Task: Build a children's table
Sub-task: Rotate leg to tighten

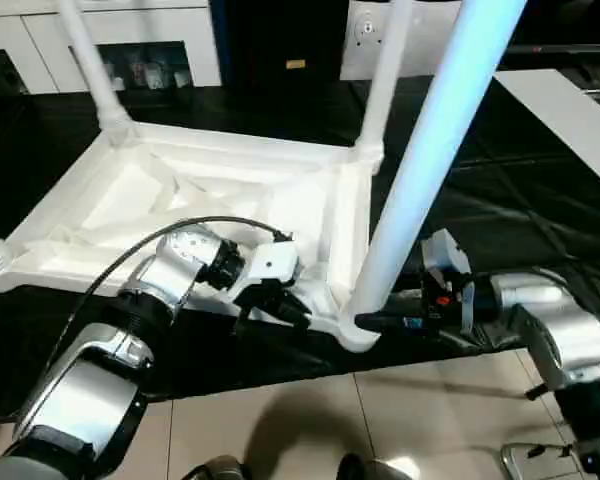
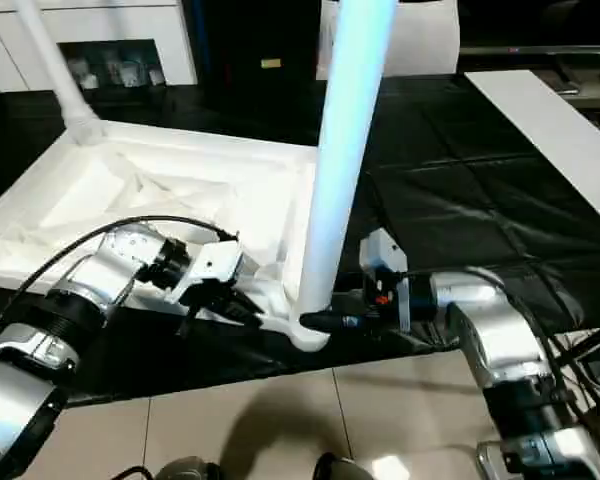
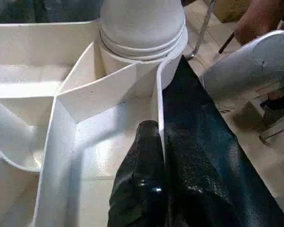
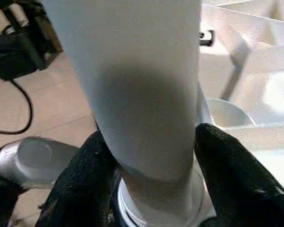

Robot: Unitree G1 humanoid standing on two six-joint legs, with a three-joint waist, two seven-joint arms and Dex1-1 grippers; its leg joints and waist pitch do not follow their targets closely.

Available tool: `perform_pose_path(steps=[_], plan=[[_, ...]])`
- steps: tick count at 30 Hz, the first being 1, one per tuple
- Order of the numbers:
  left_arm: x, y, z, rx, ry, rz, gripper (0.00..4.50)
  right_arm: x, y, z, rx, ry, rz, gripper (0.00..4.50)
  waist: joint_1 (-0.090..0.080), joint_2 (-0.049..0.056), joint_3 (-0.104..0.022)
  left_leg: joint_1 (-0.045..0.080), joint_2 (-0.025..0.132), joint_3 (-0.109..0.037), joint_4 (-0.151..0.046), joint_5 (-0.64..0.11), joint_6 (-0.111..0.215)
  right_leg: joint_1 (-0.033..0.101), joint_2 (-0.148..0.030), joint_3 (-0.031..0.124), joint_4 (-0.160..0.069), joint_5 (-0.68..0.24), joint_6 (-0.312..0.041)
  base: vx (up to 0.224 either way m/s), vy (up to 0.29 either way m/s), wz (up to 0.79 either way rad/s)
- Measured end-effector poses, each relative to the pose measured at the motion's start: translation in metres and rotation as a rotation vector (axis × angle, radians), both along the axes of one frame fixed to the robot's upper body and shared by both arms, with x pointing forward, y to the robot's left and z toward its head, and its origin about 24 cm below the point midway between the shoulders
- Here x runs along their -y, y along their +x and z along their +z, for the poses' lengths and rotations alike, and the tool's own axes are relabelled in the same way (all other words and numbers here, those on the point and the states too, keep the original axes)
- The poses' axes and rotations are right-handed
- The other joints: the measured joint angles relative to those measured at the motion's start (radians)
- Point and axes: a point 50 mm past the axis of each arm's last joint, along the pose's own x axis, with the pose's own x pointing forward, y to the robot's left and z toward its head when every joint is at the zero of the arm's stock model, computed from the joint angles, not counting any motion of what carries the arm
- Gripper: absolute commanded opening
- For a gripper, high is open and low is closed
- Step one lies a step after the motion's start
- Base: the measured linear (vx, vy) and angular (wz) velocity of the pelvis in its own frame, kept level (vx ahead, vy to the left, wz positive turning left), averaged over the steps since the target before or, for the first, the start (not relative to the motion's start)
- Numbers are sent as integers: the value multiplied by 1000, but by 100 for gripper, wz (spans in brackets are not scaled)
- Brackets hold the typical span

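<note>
from the head camera, you see the white table top (image 1: 180, 200) upside down on the black mat (image 1: 500, 220), your right gripper (image 1: 375, 322) closed round the near leg (image 1: 420, 170) at its corner socket, likely seating it. the left wrist view shows your left gripper (image 3: 151, 189) pinching the top's rim to steady it. the right wrist view shows fingers (image 4: 236, 179) hugging the leg's base.

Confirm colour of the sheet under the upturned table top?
Black: the sheet under the table top is plain black, clearest in the left eye view.
</note>
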Motion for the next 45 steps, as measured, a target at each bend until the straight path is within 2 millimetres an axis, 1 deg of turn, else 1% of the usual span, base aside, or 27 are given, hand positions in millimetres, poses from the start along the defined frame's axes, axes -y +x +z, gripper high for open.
perform_pose_path(steps=[6, 14, 17, 18, 20, 21, 23, 24, 25, 26, 27, 28, 29, 30, 31, 32, 33, 35, 36, 37, 38, 39, 40, 41, 42, 44, 45], plan=[[0, 0, 1, -5, 7, -15, 0, -1, -1, 0, -3, 0, 20, 205, 0, -1, 0, 0, 0, 0, 0, 1, -2, 0, 0, 0, 0, -1, 2, 0, 0, 0], [0, 0, 1, -2, 8, -19, 0, -1, -1, -1, -16, 7, 16, 198, 0, -1, 0, 0, 0, 0, 0, 1, -2, 0, 0, 0, 1, -1, 2, 0, 0, 0], [1, 0, 0, -5, 4, -7, 0, -4, -3, -3, -30, 22, -19, 198, 0, -1, 0, 1, 0, 0, 0, 2, -3, 0, 0, 0, 1, -2, 3, 0, 0, 0], [0, 1, 0, -7, 2, 16, 0, -6, -5, -4, -38, 38, -57, 198, 1, -1, 0, 1, 0, 0, 0, 2, -3, 1, 0, 0, 2, -2, 3, 0, 0, 0], [1, 4, -2, -10, -2, 79, 0, -8, -5, -8, -45, 50, -140, 198, 0, -1, 0, 5, 0, 0, -1, 2, -4, 8, 0, 0, 1, -3, 5, 0, 0, 0], [2, 6, -4, -3, -4, 132, 0, -9, -4, -11, -47, 56, -211, 198, -5, -1, 0, 11, 0, 0, -1, 1, -8, 14, 0, 0, 1, -3, 6, 0, 0, 0], [4, 10, -5, 14, -8, 211, 0, -12, 0, -14, -29, 65, -326, 198, -16, 0, 0, 16, 1, 0, -2, 1, -13, 19, 0, -3, -5, -3, 6, 0, 0, 0], [5, 12, -6, 19, -12, 255, 0, -15, 3, -16, -25, 71, -394, 198, -28, 0, 0, 19, 1, 0, -5, 2, -15, 23, 1, -4, -10, -4, 6, 0, 0, 0], [8, 15, -9, 21, -27, 329, 0, -19, 8, -18, -25, 83, -508, 198, -45, 1, 0, 24, 2, 0, -6, 2, -16, 27, 1, -6, -15, -4, 6, 0, 0, 0], [11, 17, -10, 25, -39, 384, 0, -22, 11, -20, -19, 91, -594, 198, -58, 1, -1, 26, 2, -1, -6, 2, -16, 30, 1, -9, -20, -3, 6, 0, 0, 0], [16, 19, -11, 23, -49, 425, 0, -24, 14, -21, -16, 95, -667, 198, -66, 3, -2, 26, 2, -1, -7, 3, -16, 32, 1, -11, -26, -3, 6, 0, 0, 0], [21, 20, -13, 20, -62, 464, 0, -25, 17, -21, -11, 91, -732, 198, -80, 5, -3, 26, 3, -2, -7, 2, -16, 36, -1, -19, -36, -3, 7, 0, 0, 0], [25, 20, -14, 14, -68, 496, 0, -27, 19, -22, -14, 92, -782, 198, -90, 6, -3, 26, 5, -5, -7, 2, -15, 41, -1, -24, -44, -3, 7, 0, 0, 0], [31, 22, -16, 6, -82, 573, 0, -33, 26, -23, -25, 103, -898, 198, -104, 7, -3, 27, 8, -7, -6, 2, -15, 47, 0, -31, -53, -4, 7, 0, 0, 0], [35, 24, -17, 5, -93, 626, 0, -38, 31, -22, -30, 102, -962, 198, -116, 10, -2, 27, 9, -8, -6, 2, -15, 52, 0, -36, -61, -4, 7, 0, 0, 0], [39, 26, -17, 9, -101, 677, 0, -43, 37, -21, -35, 102, -1021, 198, -127, 13, -1, 27, 9, -8, -6, 1, -14, 55, 0, -38, -65, -5, 9, 0, 0, 0], [44, 27, -18, 12, -106, 716, 0, -46, 42, -20, -38, 97, -1072, 198, -141, 13, 0, 26, 9, -8, -5, 0, -11, 57, -1, -37, -67, -6, 12, 0, 0, 0], [50, 27, -18, 13, -117, 755, 0, -47, 47, -20, -42, 98, -1120, 198, -153, 12, 1, 28, 5, -9, -5, -1, -10, 58, -1, -32, -67, -7, 12, 0, 0, 0], [53, 27, -18, 12, -127, 773, 0, -48, 49, -19, -37, 103, -1145, 232, -160, 12, 1, 27, 1, -9, -6, -2, -8, 57, -4, -31, -66, -7, 13, 0, 0, 0], [54, 27, -18, 14, -133, 780, 0, -48, 50, -18, -36, 114, -1158, 232, -162, 12, 1, 26, 0, -10, -7, -2, -8, 56, -4, -31, -66, -7, 13, 0, 0, 0], [54, 28, -17, 17, -138, 787, 0, -50, 52, -18, -39, 130, -1167, 253, -163, 12, 1, 24, 0, -10, -7, -2, -7, 54, -4, -30, -65, -7, 13, 0, 0, 0], [55, 28, -16, 22, -144, 789, 0, -50, 53, -17, -36, 147, -1175, 270, -163, 12, 1, 20, -1, -10, -7, -3, -6, 51, -4, -28, -63, -7, 12, 0, 0, 0], [55, 28, -15, 28, -148, 786, 0, -50, 53, -16, -33, 160, -1175, 274, -163, 11, 1, 13, -2, -10, -7, -4, -4, 46, -4, -24, -60, -6, 12, 0, 0, 0], [56, 29, -14, 33, -151, 783, 0, -51, 53, -15, -28, 169, -1173, 279, -162, 12, 0, 9, -3, -10, -7, -4, -4, 43, -4, -22, -57, -4, 11, 0, 0, 0], [55, 29, -13, 38, -154, 781, 0, -51, 53, -14, -23, 178, -1169, 289, -159, 11, -1, 8, -6, -8, -7, -4, -1, 39, -5, -15, -52, 6, 9, 0, 0, 0], [54, 29, -11, 46, -156, 770, 0, -51, 53, -12, -15, 188, -1158, 314, -153, 8, -1, 8, -12, -6, -6, -3, 5, 27, -5, 1, -32, 10, 9, 0, 0, 0], [52, 29, -10, 54, -156, 758, 0, -51, 52, -12, -11, 195, -1142, 320, -148, 8, -1, 8, -13, -6, -6, -3, 5, 23, -6, 3, -25, 9, 10, 37, -54, 1]])
